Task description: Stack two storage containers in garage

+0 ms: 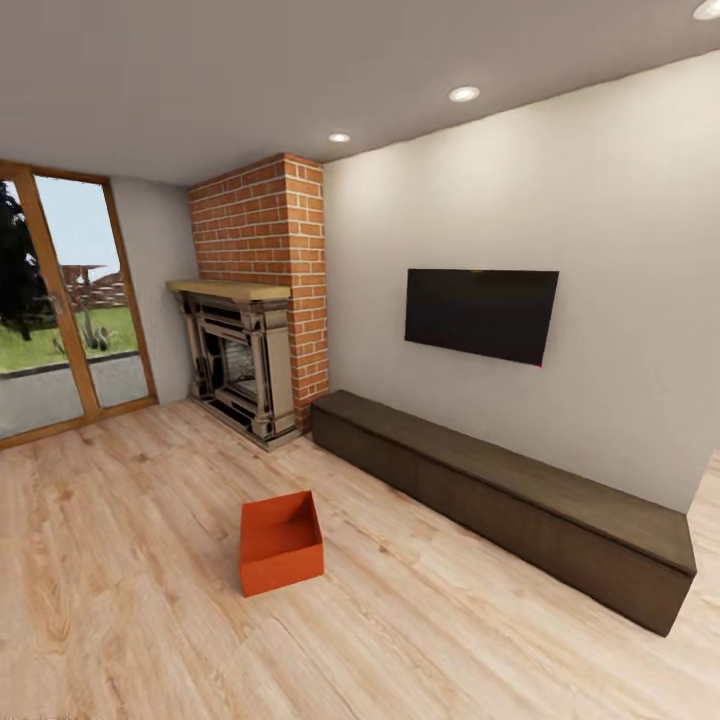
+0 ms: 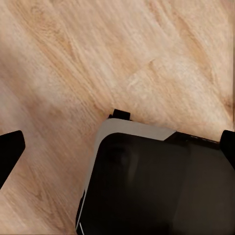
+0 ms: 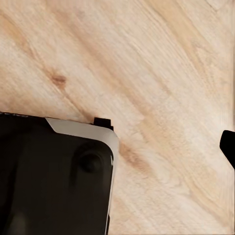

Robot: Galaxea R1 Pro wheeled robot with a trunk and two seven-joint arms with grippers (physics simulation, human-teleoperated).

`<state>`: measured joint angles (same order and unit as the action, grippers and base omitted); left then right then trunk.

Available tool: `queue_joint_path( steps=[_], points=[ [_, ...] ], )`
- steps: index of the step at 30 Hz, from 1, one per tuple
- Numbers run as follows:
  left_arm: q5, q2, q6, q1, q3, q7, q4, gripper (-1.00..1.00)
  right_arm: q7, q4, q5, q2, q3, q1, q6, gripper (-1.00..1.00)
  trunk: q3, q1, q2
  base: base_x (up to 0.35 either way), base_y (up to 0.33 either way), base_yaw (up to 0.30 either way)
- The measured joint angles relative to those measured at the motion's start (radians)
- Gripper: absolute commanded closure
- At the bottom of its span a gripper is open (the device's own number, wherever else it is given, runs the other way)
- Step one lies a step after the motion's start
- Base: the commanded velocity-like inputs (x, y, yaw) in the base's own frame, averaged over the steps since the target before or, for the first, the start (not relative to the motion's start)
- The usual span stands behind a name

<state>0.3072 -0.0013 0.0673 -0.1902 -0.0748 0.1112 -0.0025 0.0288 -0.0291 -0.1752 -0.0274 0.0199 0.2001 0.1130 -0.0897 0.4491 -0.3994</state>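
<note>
1 orange bin (image 1: 281, 541) on wood floor (image 1: 120, 620) nr fireplace (image 1: 240, 370); left gripper open, empty; right gripper's state can't tell.

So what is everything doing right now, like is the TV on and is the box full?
storage container: upright on the wood floor, open top, nothing inside as far as I can see
TV: on the wall, screen dark
fireplace: no fire showing
glass door: looks shut
left gripper: jaws apart, holding nothing
right gripper: one dark fingertip at the wrist picture's edge, can't tell
</note>
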Motion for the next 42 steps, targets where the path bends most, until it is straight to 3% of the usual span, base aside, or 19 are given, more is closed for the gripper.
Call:
queue_joint_path(
  steps=[13, 42],
  points=[
    [0.0, 0.0, 0.003, 0.0, 0.0, 0.0, 0.0, -1.0, 0.0, 0.0, 0.0, 0.0, -0.001, 0.0, 0.0, -1.0, 0.0, 0.0, 0.0, 0.29, -0.097, 0.272],
    [0.0, 0.0, 0.003, 0.0, 0.0, 0.0, 0.0, -1.0, 0.0, 0.0, 0.0, 0.002, -0.001, 0.0, 0.0, -1.0, 0.0, 0.0, 0.0, 0.288, -0.002, 0.272]
  ],
)
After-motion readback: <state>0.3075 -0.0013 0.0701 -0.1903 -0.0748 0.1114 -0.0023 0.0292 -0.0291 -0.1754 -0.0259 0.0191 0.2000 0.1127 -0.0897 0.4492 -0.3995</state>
